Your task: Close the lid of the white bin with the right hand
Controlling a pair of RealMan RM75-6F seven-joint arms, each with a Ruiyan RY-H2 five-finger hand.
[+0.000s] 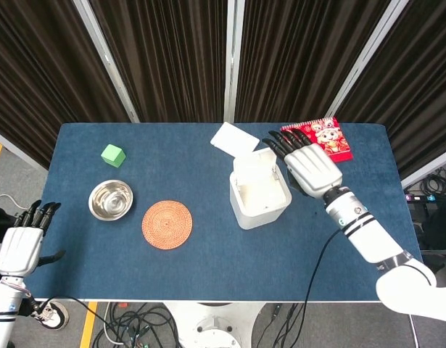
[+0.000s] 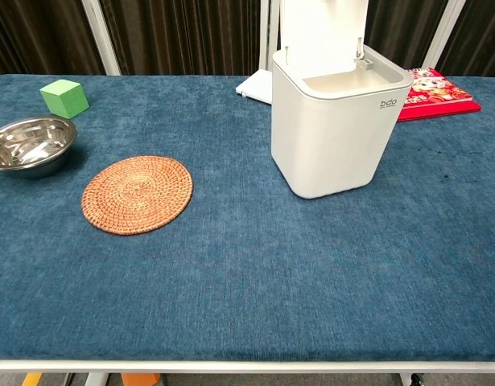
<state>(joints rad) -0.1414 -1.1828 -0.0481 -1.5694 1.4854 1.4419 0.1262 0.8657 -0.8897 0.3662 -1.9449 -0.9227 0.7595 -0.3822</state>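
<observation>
The white bin (image 1: 259, 198) (image 2: 333, 133) stands right of the table's middle with its lid (image 1: 253, 159) (image 2: 323, 32) raised upright at the far side. My right hand (image 1: 307, 166) hovers just right of the bin in the head view, fingers spread and pointing toward the lid's top edge, holding nothing. Whether it touches the lid I cannot tell. The chest view does not show this hand. My left hand (image 1: 22, 242) hangs open off the table's left front corner.
A red calendar (image 1: 325, 138) (image 2: 432, 91) lies behind the right hand. A white card (image 1: 234, 138) lies behind the bin. A woven coaster (image 1: 167, 224) (image 2: 137, 194), a steel bowl (image 1: 111, 199) (image 2: 28, 145) and a green cube (image 1: 113, 154) (image 2: 64, 97) occupy the left half.
</observation>
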